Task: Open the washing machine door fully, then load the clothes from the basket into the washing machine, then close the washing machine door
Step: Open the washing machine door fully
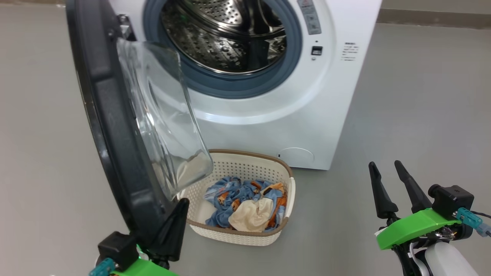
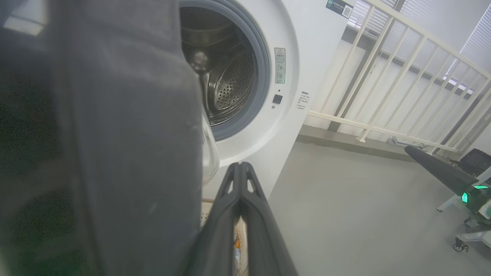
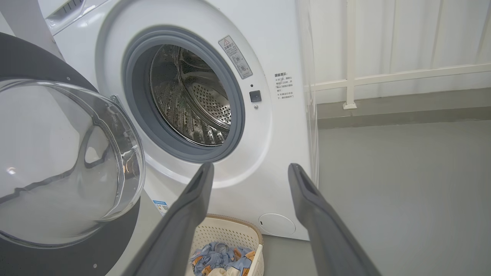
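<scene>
Clothes point(image 1: 234, 197) lie bunched in the basket point(image 1: 238, 234), blue printed pieces with a cream one on top. The basket sits on the floor point(image 1: 402, 96) just to the right of the left gripper point(image 1: 183, 202) and well to the left of the right gripper point(image 1: 384, 164).

The left gripper is clenched, its two fingers pressed flat together with nothing between them. Their tip lies at the lower edge of the door point(image 1: 111, 126); whether it truly touches the black rim I cannot tell. From that gripper the door rises up and ahead, standing out from the washing machine point(image 1: 307, 115) almost edge-on. Its glass bowl point(image 1: 161, 115) bulges to the gripper's right and hangs over the basket's left end.

The right gripper is released, fingers spread wide and empty, pointing at the machine's white front. Ahead of it and to its left gapes the steel drum point(image 3: 191, 107) inside its grey gasket point(image 3: 134, 96), and the basket stands on the floor ahead and to its left. A pale railing point(image 3: 402, 74) runs beyond it to the right.
</scene>
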Controlling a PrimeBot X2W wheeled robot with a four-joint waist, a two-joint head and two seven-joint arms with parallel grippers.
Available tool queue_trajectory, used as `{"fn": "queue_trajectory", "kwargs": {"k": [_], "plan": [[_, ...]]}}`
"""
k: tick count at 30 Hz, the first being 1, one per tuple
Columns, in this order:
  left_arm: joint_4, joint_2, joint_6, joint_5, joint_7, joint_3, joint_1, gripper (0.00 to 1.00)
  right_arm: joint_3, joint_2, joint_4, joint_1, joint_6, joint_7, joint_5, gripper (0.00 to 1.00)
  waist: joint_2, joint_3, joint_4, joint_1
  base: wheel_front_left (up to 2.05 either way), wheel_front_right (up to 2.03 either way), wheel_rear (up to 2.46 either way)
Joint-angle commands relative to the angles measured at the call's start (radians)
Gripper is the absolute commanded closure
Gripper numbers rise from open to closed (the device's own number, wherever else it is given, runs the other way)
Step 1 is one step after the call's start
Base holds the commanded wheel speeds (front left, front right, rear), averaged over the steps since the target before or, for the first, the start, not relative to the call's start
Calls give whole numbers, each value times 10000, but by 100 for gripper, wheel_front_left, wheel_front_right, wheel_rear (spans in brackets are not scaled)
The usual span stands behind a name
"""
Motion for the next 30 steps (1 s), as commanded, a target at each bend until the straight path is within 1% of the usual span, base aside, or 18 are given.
{"fn": "queue_trajectory", "kwargs": {"k": [1,20,25,30], "plan": [[-272,378,228,-110,-16,669,-297,100,180,-23,-236,-5,58,-124,112,0,-1,-34,256,0,0,0,0],[-408,940,646,-235,279,1112,-373,100,206,113,-279,53,58,-124,190,0,-1,-47,1494,0,0,0,0],[-281,1106,769,-237,375,1253,-628,100,232,92,-265,0,58,-124,179,0,-1,55,1829,0,0,0,0],[120,1259,759,-356,427,1435,-1063,100,284,60,-228,-87,58,-124,171,0,-1,186,2147,0,0,0,0]]}}
